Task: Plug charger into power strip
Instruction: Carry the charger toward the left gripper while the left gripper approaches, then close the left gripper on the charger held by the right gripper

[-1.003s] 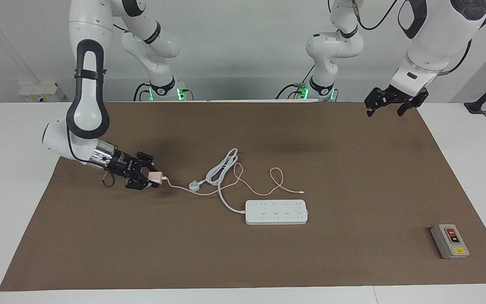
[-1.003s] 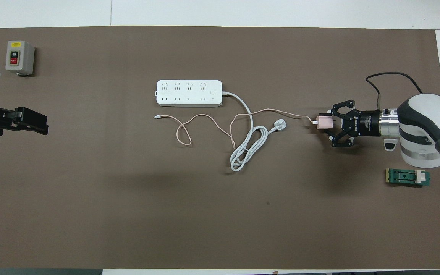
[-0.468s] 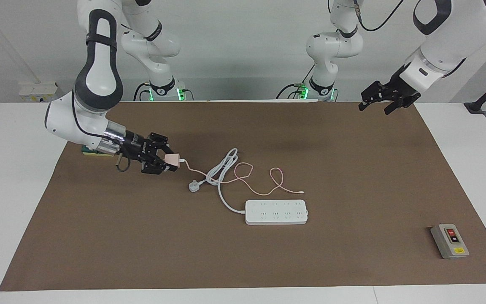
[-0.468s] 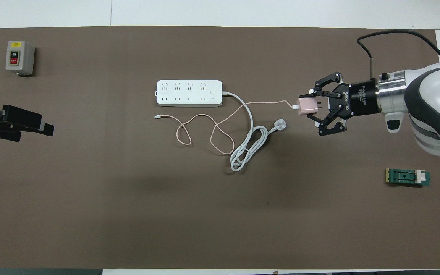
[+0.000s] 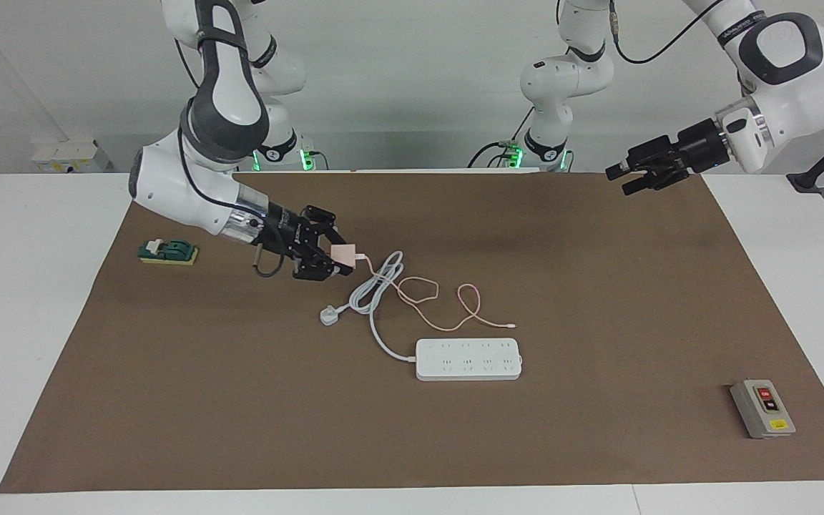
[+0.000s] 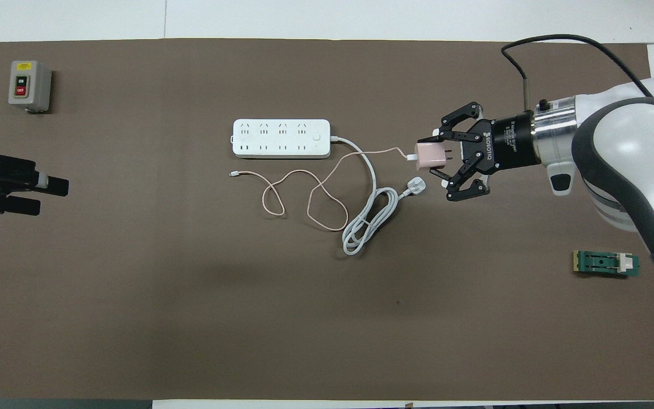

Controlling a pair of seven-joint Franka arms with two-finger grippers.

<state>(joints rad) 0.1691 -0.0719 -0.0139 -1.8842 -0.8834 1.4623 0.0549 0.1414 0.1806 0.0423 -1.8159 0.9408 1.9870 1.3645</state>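
Left end effector (image 6: 49, 196) partly cropped

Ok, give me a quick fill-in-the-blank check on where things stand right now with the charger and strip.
1. The right gripper is shut on the pink ____.
2. The power strip has ____ plugged into its sockets.
3. The left gripper waits with jaws ____, holding nothing.
4. The white plug lies on the mat, ____ to the robots than the power strip.

Missing words: charger; nothing; open; nearer

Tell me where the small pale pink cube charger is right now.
The small pale pink cube charger is held up in the right gripper, over the brown mat beside the white three-pin plug.
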